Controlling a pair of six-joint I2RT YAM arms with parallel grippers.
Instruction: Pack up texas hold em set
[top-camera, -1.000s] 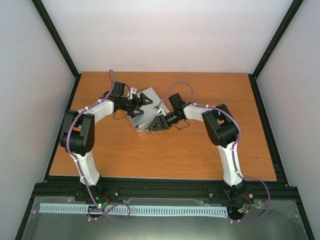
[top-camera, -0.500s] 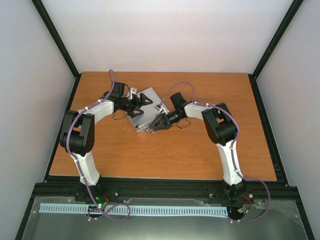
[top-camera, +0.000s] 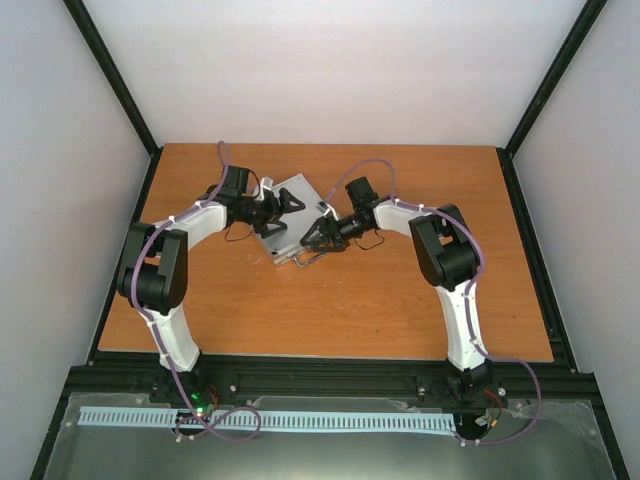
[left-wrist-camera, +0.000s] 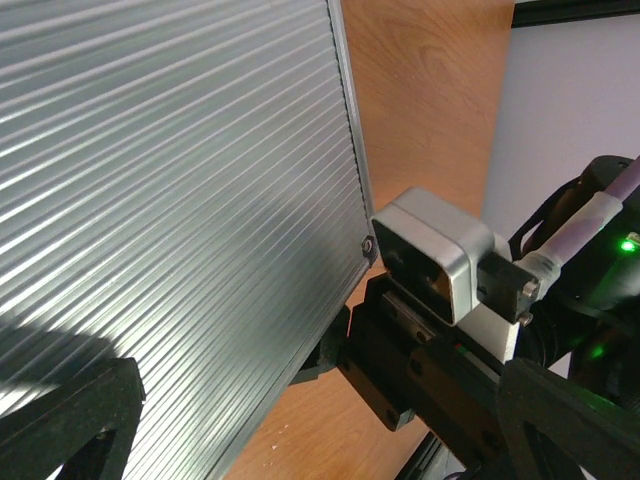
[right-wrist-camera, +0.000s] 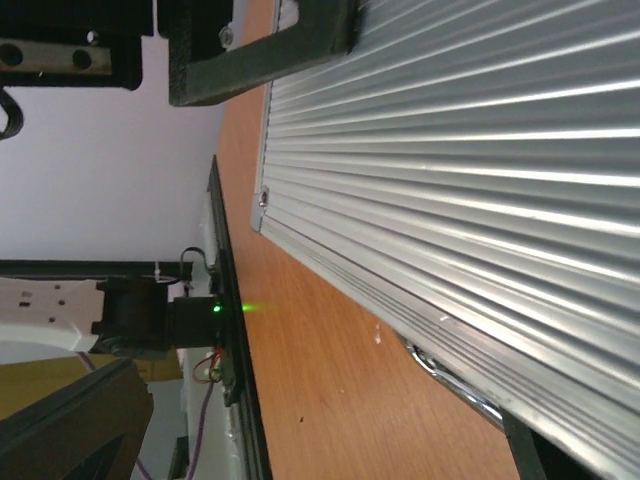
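Observation:
The silver ribbed metal case (top-camera: 284, 230) lies closed on the wooden table, with its chrome handle (top-camera: 305, 259) at the near edge. My left gripper (top-camera: 281, 206) is open over the case's far left part, and the lid (left-wrist-camera: 170, 200) covers about the left half of its wrist view. My right gripper (top-camera: 316, 236) is open over the case's right side, near the handle (right-wrist-camera: 452, 372). The lid (right-wrist-camera: 470, 150) covers the upper right part of the right wrist view. Neither gripper holds anything. The card boxes, chips, dice and disc are out of view.
The wooden table (top-camera: 400, 290) has black frame rails along its edges and white walls around it. The right arm's wrist camera (left-wrist-camera: 432, 256) sits close to the case's corner. A left finger (right-wrist-camera: 262, 50) shows over the lid's far end.
My right gripper has moved from the case's near edge by the handle a little farther away, over the lid. The left arm has barely moved.

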